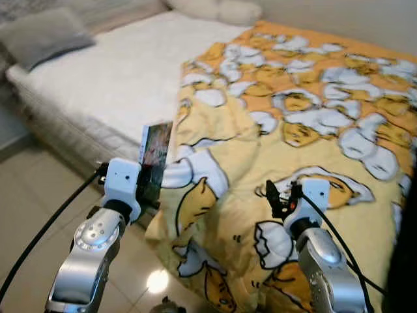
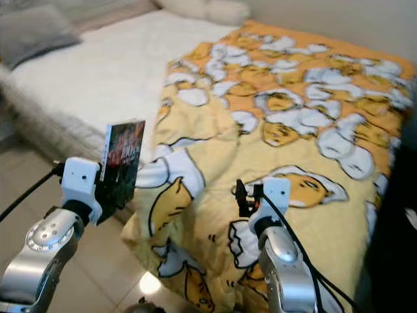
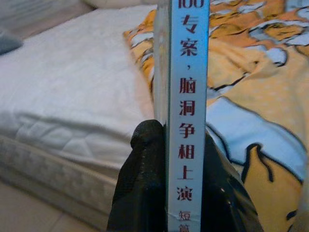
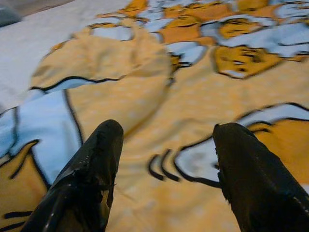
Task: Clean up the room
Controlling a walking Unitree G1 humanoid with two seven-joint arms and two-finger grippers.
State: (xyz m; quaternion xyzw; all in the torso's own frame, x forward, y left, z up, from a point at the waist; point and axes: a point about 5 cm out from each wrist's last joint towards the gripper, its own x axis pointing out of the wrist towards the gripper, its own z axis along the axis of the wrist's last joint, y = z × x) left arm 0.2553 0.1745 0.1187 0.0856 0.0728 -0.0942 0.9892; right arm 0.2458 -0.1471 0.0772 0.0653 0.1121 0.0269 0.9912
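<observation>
**A:** Status on the left gripper [image 3: 186,193]?

**B:** Clamped on a book [image 2: 122,166]. You've got it upright, spine toward the wrist cam, pale blue spine with dark red Chinese characters. The black fingers [image 3: 140,183] press both covers near the bottom end. In the head views the book sits just above the white wrist housing, over the near corner of the bed, above the mattress [image 1: 98,85] edge where the blanket [image 1: 313,130] starts.

**A:** Right gripper [image 4: 166,159]?

**B:** Fingers spread wide, nothing between them. You're hovering it well above the yellow blanket, the one with the white-and-orange egg cartoon print. The tips don't touch the fabric.

**A:** Bed layout?

**B:** Blanket covers the right part of the bed and hangs over the near edge toward the tiled floor [image 1: 39,215]. Left part is bare white mattress. Grey pillow [image 1: 42,36] at the far left corner, white pillow [image 1: 218,10] at the far edge, both well apart from the book.

**A:** Cables?

**B:** Black cable [image 1: 45,228] runs from the left wrist down to your left; another trails off the right wrist.
</observation>
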